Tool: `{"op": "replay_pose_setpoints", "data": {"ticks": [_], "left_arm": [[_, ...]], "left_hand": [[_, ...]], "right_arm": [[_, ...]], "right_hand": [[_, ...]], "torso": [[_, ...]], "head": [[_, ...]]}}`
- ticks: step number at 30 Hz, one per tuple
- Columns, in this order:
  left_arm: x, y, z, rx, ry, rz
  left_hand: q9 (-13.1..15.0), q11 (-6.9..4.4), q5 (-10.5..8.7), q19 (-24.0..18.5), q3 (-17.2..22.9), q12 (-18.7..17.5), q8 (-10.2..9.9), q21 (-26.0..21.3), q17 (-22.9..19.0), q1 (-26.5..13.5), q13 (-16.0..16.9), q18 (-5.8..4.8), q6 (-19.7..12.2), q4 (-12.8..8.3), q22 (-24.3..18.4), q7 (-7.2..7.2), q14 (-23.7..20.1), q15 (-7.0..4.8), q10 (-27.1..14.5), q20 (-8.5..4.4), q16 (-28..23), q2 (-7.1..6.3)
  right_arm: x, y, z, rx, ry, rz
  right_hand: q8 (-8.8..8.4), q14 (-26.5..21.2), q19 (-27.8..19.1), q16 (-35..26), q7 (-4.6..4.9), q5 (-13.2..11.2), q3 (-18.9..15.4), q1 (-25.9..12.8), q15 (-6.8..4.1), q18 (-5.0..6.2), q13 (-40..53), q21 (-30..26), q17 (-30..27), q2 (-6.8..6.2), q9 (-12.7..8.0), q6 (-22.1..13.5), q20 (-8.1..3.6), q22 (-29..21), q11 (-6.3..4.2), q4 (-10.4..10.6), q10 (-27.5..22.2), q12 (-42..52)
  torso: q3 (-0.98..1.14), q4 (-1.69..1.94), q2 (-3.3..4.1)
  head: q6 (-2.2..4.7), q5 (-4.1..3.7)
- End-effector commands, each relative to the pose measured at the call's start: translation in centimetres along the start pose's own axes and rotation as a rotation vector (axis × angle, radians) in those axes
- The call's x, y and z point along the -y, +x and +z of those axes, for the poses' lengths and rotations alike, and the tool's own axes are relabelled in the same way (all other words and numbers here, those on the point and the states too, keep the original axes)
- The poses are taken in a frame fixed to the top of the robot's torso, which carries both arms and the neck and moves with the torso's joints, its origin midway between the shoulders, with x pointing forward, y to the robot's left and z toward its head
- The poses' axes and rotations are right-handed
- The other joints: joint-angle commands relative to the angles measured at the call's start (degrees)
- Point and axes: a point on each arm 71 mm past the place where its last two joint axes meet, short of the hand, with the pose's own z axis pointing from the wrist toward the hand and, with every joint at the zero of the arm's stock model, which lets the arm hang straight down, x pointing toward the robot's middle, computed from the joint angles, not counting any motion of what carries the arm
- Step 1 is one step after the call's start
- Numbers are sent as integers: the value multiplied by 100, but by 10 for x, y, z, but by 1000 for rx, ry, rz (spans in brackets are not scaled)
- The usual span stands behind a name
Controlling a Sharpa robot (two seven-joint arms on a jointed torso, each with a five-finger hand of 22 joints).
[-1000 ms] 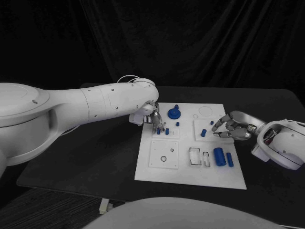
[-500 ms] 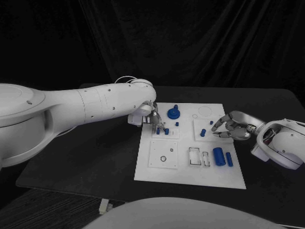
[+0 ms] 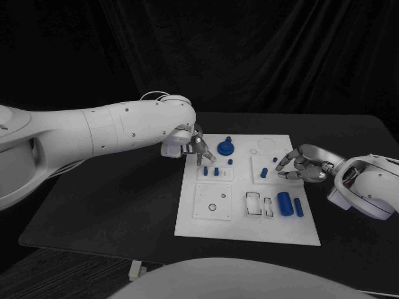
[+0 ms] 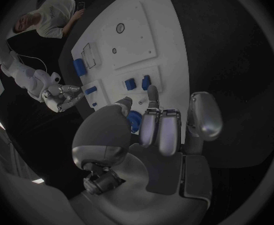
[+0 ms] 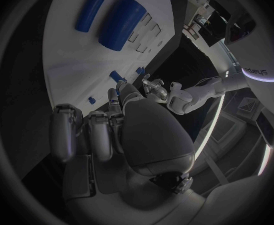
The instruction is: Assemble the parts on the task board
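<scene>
The white task board (image 3: 244, 218) lies mid-table. My left hand (image 3: 192, 145) hovers over its far left corner beside a blue round knob (image 3: 225, 148), fingers apart (image 4: 155, 130) and holding nothing. Two small blue pegs (image 3: 206, 170) (image 3: 216, 171) stand in a plate just in front of it, and are also visible in the left wrist view (image 4: 131, 84). My right hand (image 3: 300, 167) hovers at the board's right edge with curved fingers near another peg (image 3: 264, 173). A speck of blue shows at its fingertips (image 5: 114, 101); whether it is held is unclear.
A thick blue cylinder (image 3: 285, 203) and a thin one (image 3: 298, 207) lie at the board's near right, next to empty rectangular slots (image 3: 254, 203). A square plate with round holes (image 3: 214, 202) sits near left. Bare black table (image 3: 118, 205) surrounds the board.
My left hand has drawn back slightly from the two pegs, leaving them standing. The right hand has stayed put.
</scene>
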Motion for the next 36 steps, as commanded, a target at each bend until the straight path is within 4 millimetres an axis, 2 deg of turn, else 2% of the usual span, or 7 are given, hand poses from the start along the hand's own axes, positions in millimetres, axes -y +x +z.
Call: {"op": "replay_pose_setpoints", "data": {"ticks": [1, 7, 12, 18, 22, 34, 36], "left_arm": [[7, -11, -12, 52, 70, -44], [10, -31, -42, 69, 146, -74], [8, -42, -54, 70, 158, -70], [7, -51, -60, 104, 229, -94], [8, -54, -61, 129, 290, -110], [9, -45, -57, 125, 357, -111], [8, -43, -55, 124, 360, -109]], "left_hand": [[12, -25, 36, 48, -42, -12, 42, 18, 1092, 51, 786, 57, 33, -7, 853, -12, 442, -1, 192, -11, 22, 24], [68, -57, 140, 83, -76, 46, 136, 85, 1140, 291, 821, 44, 65, -17, 885, -47, 466, -27, 224, -35, 105, 23], [95, -65, 185, 79, -82, 30, 184, 63, 1157, 491, 808, 47, 66, -24, 891, -60, 471, -33, 217, -45, 133, 21], [128, -72, 730, 44, 88, 76, 251, 22, 1208, 1289, 839, 50, -58, -66, 918, -74, 475, -31, 219, -47, 211, 71], [29, -55, 932, -36, 186, -26, 244, -118, 1162, 1652, 769, 71, -100, -57, 891, -60, 434, -8, 146, -29, 129, 37], [-195, -39, 986, -71, 301, -37, 175, -131, 1170, 1933, 756, 74, -99, -29, 888, -36, 422, 11, 119, -11, 145, 2], [-326, -22, 981, -89, 347, -36, 94, -143, 1174, 2050, 755, 76, -143, -36, 885, -12, 417, 19, 110, -3, 151, -34]], "right_arm": [[2, 1, -1, -10, 16, 1], [2, 1, -1, -11, 17, 1], [3, 1, -2, -8, 17, 1], [3, 0, -3, 5, 7, 1], [1, -1, -4, 19, -9, 1], [-2, -3, -7, 49, -47, 1], [-3, -3, -7, 52, -52, 1]], "right_hand": [[-25, 617, 18, 15, 17, 26, 6, 56, 2, 101, 807, -24, 1509, 13, -8, 30, 57, 1188, -9, -33, 638, -37], [-25, 617, 18, 15, 17, 26, 6, 56, 2, 101, 807, -24, 1509, 13, -8, 30, 57, 1188, -9, -33, 638, -37], [-25, 617, 16, 15, 17, 26, 10, 52, 2, 102, 807, -27, 1509, 15, -8, 32, 58, 1187, -9, -36, 638, -37], [-24, 617, 23, 15, 16, 26, 11, 51, 2, 99, 807, -18, 1509, 16, -8, 33, 58, 1190, -9, -37, 638, -37], [-16, 617, 36, 15, 15, 8, 5, 19, 3, 94, 807, 0, 1509, 19, -4, 52, 59, 1197, -9, -23, 638, -37], [-2, 617, 79, 15, -14, -365, -66, -207, -12, 80, 807, 48, 1509, 43, 3, 95, 51, 1219, -30, 128, 638, -37], [1, 617, 91, 15, -18, -440, -80, -236, -16, 76, 807, 63, 1509, 48, 5, 103, 47, 1224, -34, 156, 638, -37]], "torso": [[2, 0, 0], [1, 2, -3], [1, 3, 0], [0, -8, -1], [2, -7, -6], [-2, 4, 20], [-2, 4, 20]], "head": [[1, -12], [1, -47], [1, -75], [1, -71], [1, -80], [1, -112], [1, -114]]}}
